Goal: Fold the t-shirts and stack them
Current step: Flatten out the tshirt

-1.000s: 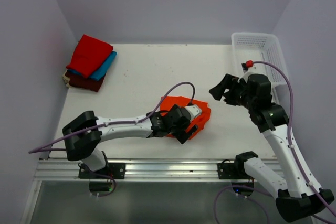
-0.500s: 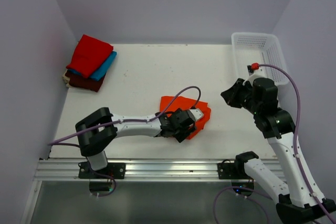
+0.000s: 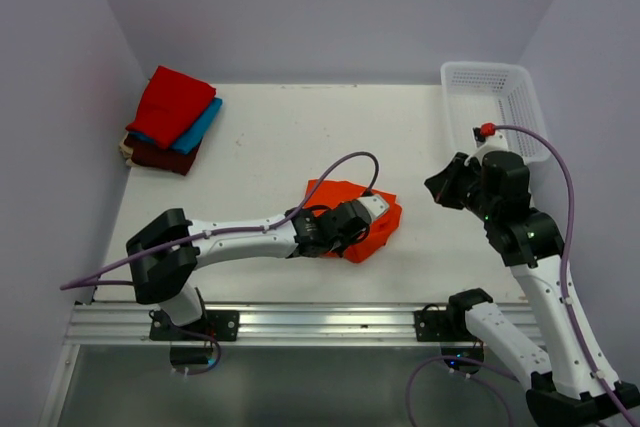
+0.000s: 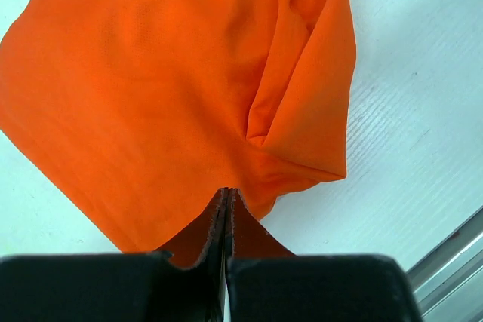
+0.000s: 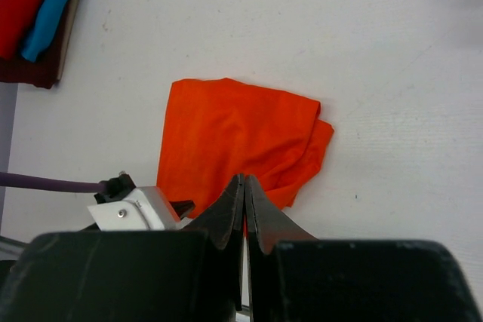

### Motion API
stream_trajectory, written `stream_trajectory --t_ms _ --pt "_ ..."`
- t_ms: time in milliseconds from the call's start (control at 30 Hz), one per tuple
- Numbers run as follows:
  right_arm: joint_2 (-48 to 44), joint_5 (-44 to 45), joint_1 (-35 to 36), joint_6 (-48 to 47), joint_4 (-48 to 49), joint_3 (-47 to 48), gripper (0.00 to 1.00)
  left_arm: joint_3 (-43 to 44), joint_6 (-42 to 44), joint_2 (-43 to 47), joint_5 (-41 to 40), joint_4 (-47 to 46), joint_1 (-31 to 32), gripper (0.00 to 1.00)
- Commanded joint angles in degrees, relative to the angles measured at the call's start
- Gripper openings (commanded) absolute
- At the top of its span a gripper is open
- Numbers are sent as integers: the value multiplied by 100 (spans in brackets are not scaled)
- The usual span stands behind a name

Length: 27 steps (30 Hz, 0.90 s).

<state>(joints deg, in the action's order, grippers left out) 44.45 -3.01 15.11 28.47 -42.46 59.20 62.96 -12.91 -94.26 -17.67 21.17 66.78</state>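
The orange t-shirt (image 3: 385, 217) lies folded on the table, just right of centre near the front. My left gripper (image 3: 348, 235) is a little above its near part, jaws pressed together. In the left wrist view the left gripper's tips (image 4: 227, 191) meet at the orange t-shirt's (image 4: 166, 88) near edge, and the cloth round them lies smooth, with no pucker. My right gripper (image 3: 436, 187) hangs shut in the air to the right of the shirt and holds nothing. In its own view the right gripper (image 5: 244, 179) points towards the orange t-shirt (image 5: 234, 130).
Folded t-shirts are stacked at the back left: red (image 3: 170, 102) on top, turquoise-blue (image 3: 203, 125) under it, dark maroon (image 3: 160, 157) lowest. A white mesh basket (image 3: 490, 97) stands at the back right. A metal rail (image 3: 320, 319) runs along the table's near edge.
Both grippers have gone from open to shut. The left one stayed a little above the near part of the orange shirt. The right one drew back a little to the right.
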Motion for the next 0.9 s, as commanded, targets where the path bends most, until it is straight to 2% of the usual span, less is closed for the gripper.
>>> stream_trajectory --t_ms 0,33,67,100,133,200,300,667,767,800,867 --pt "-112 177 18 -113 -87 65 0 146 -45 110 -167 54 10 0" --pt "-120 204 18 -122 -113 74 0 173 -45 83 16 80 10 0" --pt "-129 221 18 -148 -140 74 0 173 -19 66 149 98 10 13" --pt "-138 248 18 -149 -149 65 0 216 -28 31 376 133 10 46" --pt "-138 248 18 -149 -158 65 0 217 -28 30 492 142 19 54" --pt "-138 265 9 -149 -166 57 0 77 -1 65 729 28 19 67" --pt "-138 265 18 -149 -166 48 0 -55 7 48 791 -86 19 69" --pt "-182 283 18 -149 -219 39 0 -56 25 -813 897 -245 -130 54" --pt "-226 387 9 -166 -280 21 0 -91 8 -849 923 -297 -201 33" --pt "-235 415 9 -175 -298 21 0 -108 -1 -823 932 -298 -227 16" --pt "-279 432 18 -175 -342 13 0 -100 -36 -691 854 -289 -245 0"
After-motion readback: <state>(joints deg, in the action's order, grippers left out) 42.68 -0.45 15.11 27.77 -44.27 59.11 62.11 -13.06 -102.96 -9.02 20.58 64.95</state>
